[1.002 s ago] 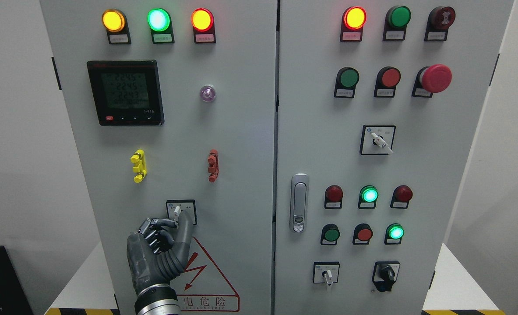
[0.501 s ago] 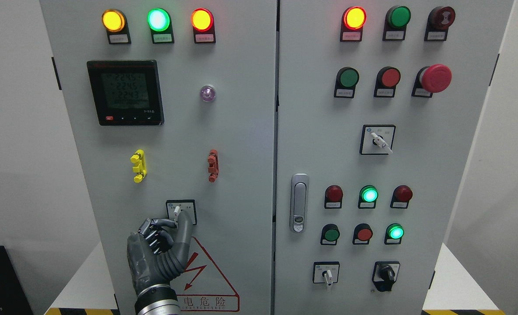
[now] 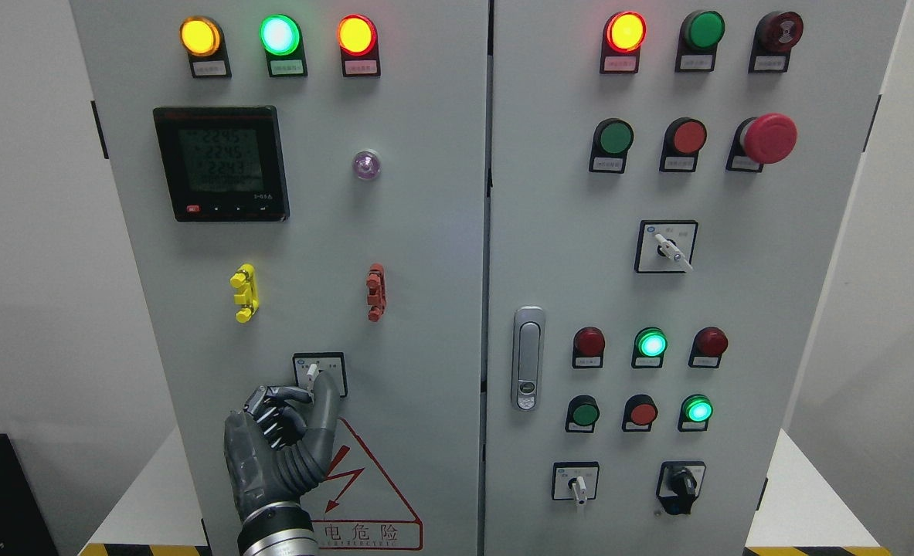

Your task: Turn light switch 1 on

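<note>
A small rotary switch (image 3: 314, 371) with a white lever sits in a black-framed square plate (image 3: 336, 364) low on the left cabinet door (image 3: 426, 309). Its lever points up, tilted slightly left. My left hand (image 3: 310, 390) comes up from the bottom edge, dark grey with ribbed fingers. Its thumb (image 3: 327, 401) lies along the right side of the lever and the curled fingers (image 3: 280, 395) press in from the left, so the hand is shut on the switch. The lower part of the switch is hidden behind the hand. My right arm does not show.
Above the switch are yellow (image 3: 244, 293) and red (image 3: 376, 292) clips, a digital meter (image 3: 221, 164) and three lit lamps. The right door carries buttons, a red mushroom stop (image 3: 769, 138), a latch handle (image 3: 528, 357) and three more rotary switches. A warning triangle (image 3: 364, 479) lies beside my wrist.
</note>
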Robot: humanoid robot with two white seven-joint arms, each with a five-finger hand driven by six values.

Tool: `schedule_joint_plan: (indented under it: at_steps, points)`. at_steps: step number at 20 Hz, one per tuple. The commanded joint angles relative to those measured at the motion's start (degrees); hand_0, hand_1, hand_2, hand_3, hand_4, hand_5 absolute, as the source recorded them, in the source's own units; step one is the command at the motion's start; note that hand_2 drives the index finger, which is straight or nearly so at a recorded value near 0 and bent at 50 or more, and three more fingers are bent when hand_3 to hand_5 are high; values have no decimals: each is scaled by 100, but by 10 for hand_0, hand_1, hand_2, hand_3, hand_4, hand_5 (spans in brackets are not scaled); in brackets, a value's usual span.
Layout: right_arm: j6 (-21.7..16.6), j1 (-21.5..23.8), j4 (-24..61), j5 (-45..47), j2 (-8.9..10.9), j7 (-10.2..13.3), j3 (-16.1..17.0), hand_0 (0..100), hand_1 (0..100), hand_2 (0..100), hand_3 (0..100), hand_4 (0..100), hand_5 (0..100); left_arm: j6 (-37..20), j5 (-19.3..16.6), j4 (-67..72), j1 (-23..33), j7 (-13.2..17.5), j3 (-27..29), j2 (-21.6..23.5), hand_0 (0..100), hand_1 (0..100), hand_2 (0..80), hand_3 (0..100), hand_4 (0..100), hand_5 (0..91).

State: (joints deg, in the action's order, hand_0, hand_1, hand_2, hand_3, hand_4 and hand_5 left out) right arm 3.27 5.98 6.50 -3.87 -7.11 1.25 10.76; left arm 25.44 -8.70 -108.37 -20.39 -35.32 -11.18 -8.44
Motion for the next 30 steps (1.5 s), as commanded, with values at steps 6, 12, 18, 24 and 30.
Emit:
schedule_joint_plan:
  at_steps: [6, 12, 18, 24, 30]
  points:
    - [-1, 0, 0, 0, -1, -2, -4, 0, 0, 0, 0, 0, 0, 5, 0, -9, 0, 8, -69, 0, 556, 578, 643, 1000, 990, 867]
    - [-1, 0, 0, 0, -1, -2, -4, 0, 0, 0, 0, 0, 0, -4, 0, -9, 0, 8, -69, 0, 568, 562, 644, 1000, 993, 868]
    - [-1, 0, 0, 0, -1, -2, -4, 0, 0, 0, 0, 0, 0, -4, 0, -9, 0, 8, -69, 0, 577, 541, 631, 1000, 996, 869]
    - [-1, 0, 0, 0, -1, -2, 5, 0, 0, 0, 0, 0, 0, -4, 0, -9, 0, 8, -69, 0, 590, 529, 625, 1000, 997, 870]
    - [-1, 0, 0, 0, 7, -2, 5, 0, 0, 0, 0, 0, 0, -4, 0, 0, 0, 8, -69, 0, 600, 502, 620, 1000, 1000, 870]
